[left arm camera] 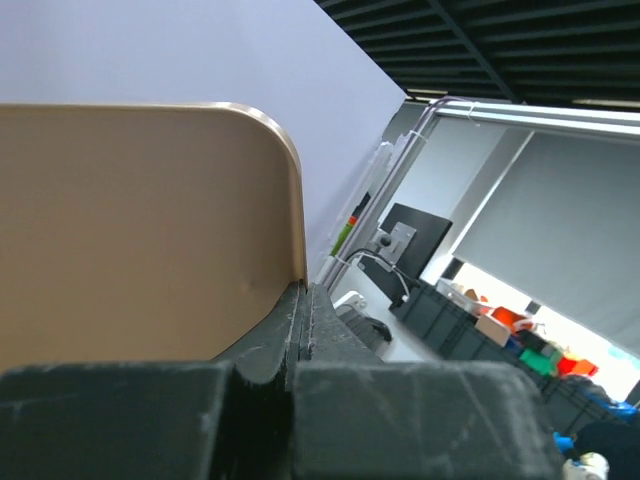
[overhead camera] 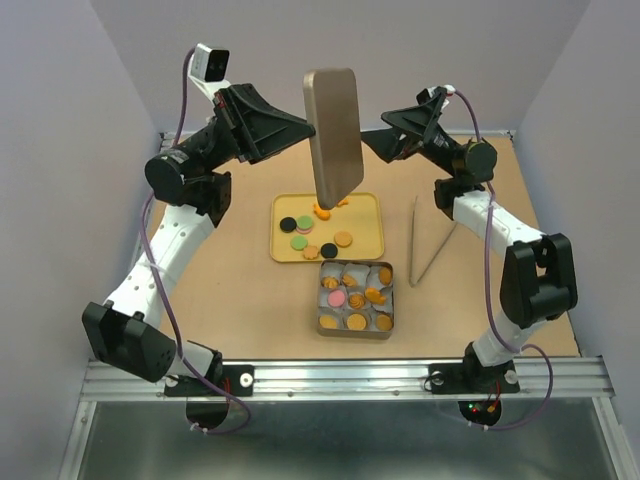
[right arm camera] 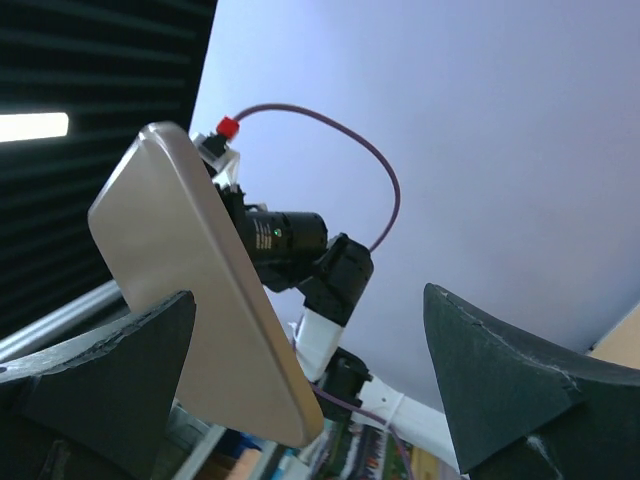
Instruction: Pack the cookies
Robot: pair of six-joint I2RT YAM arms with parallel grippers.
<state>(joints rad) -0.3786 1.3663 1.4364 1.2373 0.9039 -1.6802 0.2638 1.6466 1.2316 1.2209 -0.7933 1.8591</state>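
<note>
The left gripper was clenched on one long edge of a tan-gold lid, holding it upright in the air above the far end of a yellow tray. The right gripper stood spread wide beside the lid's opposite edge, grasping nothing. Bare table lay to the left, and tongs to the right. The cookies, flat black, green, pink and tan-orange discs, lay loose on the tray. More sat in paper cups inside a tin just in front.

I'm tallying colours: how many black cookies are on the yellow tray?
2: one black cookie at the yellow tray's left end and a second at the middle of its front edge. The raised gold lid covers part of the tray; more may be hidden.
</note>
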